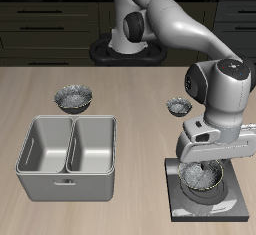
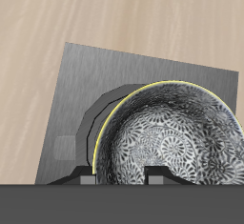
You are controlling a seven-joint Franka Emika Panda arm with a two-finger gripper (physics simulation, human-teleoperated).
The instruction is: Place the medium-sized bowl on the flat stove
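Observation:
The medium-sized bowl (image 1: pixel 204 178), grey-and-white speckled with a yellow rim, sits on the flat stove (image 1: pixel 236 207), a dark square plate near the table's front edge. My gripper (image 1: pixel 197 167) hangs right over the bowl's rim. In the wrist view the bowl (image 2: pixel 176 137) fills much of the frame, over the stove (image 2: pixel 86 85) and its burner ring. The gripper (image 2: pixel 121 178) is open. One finger (image 2: pixel 88 180) is just outside the rim and the other is inside the bowl, with a wide gap between them.
A slightly larger speckled bowl (image 1: pixel 74 98) stands farther back. The smallest speckled bowl (image 1: pixel 178 106) stands just behind the stove. A grey double-compartment metal bin (image 1: pixel 67 157) sits beside the stove across the table.

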